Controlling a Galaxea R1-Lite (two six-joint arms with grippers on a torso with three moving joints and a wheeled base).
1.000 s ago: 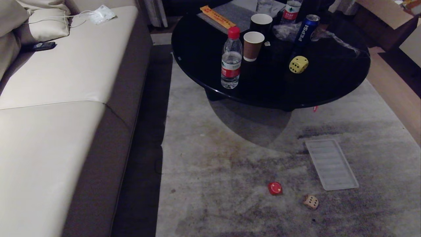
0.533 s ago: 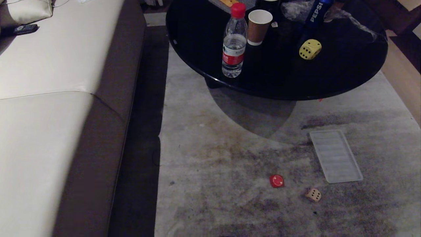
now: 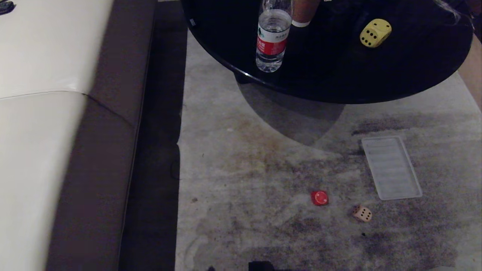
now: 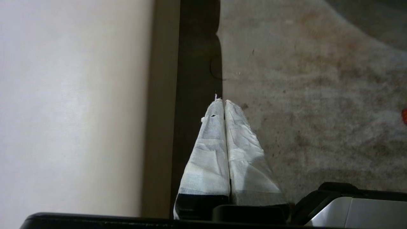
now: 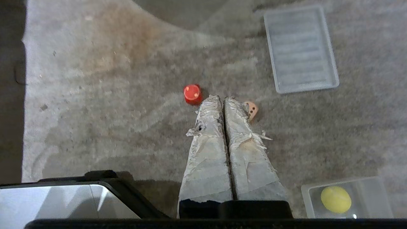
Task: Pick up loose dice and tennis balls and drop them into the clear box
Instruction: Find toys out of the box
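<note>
Dice: red die [image 5: 192, 94] at 11 o'clock, tan die [image 5: 251, 109] at 1 o'clock of right tool [image 5: 222, 99] | carpet [image 5: 127, 95] | both tools closed, empty | left tool [image 4: 223, 102] by sofa [image 4: 73, 105]

- A grey stained carpet [image 3: 263, 158] is seen, with a red die [image 3: 319, 198], a tan die [image 3: 362, 213] and a flat ribbed lid [image 3: 391, 168] lying on it
- A clear box [image 5: 348, 197] holding a yellow-green ball [image 5: 336, 199] is set on the carpet
- A black round table [image 3: 414, 71] carries a yellow die [image 3: 375, 32], a water bottle [image 3: 273, 37] and a paper cup [image 3: 302, 13]
</note>
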